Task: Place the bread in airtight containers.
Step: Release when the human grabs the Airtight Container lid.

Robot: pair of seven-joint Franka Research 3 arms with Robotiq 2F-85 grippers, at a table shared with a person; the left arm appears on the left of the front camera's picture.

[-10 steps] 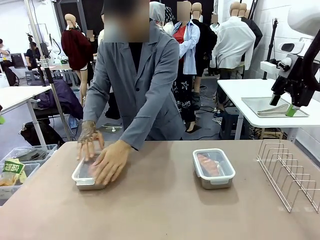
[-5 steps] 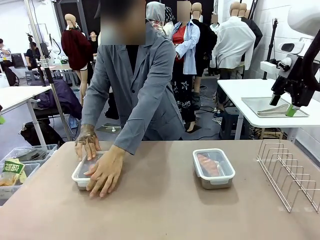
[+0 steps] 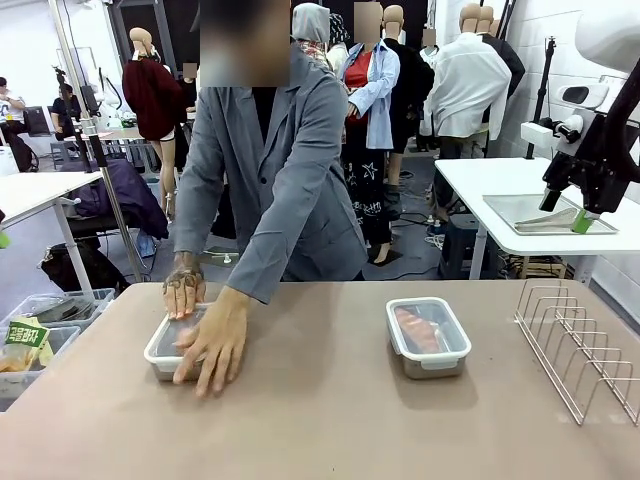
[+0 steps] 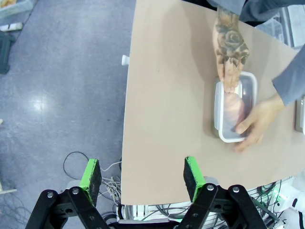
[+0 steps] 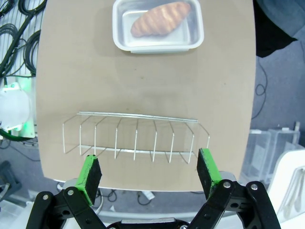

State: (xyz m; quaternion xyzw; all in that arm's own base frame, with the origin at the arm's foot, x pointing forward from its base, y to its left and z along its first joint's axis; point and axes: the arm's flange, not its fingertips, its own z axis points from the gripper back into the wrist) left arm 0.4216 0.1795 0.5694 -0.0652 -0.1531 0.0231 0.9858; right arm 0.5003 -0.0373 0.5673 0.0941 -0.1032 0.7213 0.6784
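Clearly the step in hand is the sealing of the left-hand small rectangular stainless-steel tub (image 3: 178, 352), which sits well to the left of the wire rack (image 3: 580, 345) on the brown table (image 3: 330, 420); a person's two hands (image 3: 205, 340) press on its clear plastic clip lid (image 4: 234, 112), one hand at the far end and one spread over the near side. Through that lid a golden-brown ridged croissant (image 4: 233, 107) shows faintly. The second steel tub (image 3: 427, 337) stands between the first tub and the rack, lid already on, with the other croissant (image 5: 159, 18) lying lengthways inside. Both robot pincers hang clear above the table and hold nothing: the left gripper (image 4: 142, 175) has its green pads spread wide over the table's edge, well away from the tub, and the right gripper (image 5: 148, 171) is equally wide above the rack. To finish well, the lid should be pushed down evenly at all four sides until each clip seats, with the tub kept flat so the croissant is not crushed; the arms are best kept away from the hands meanwhile.
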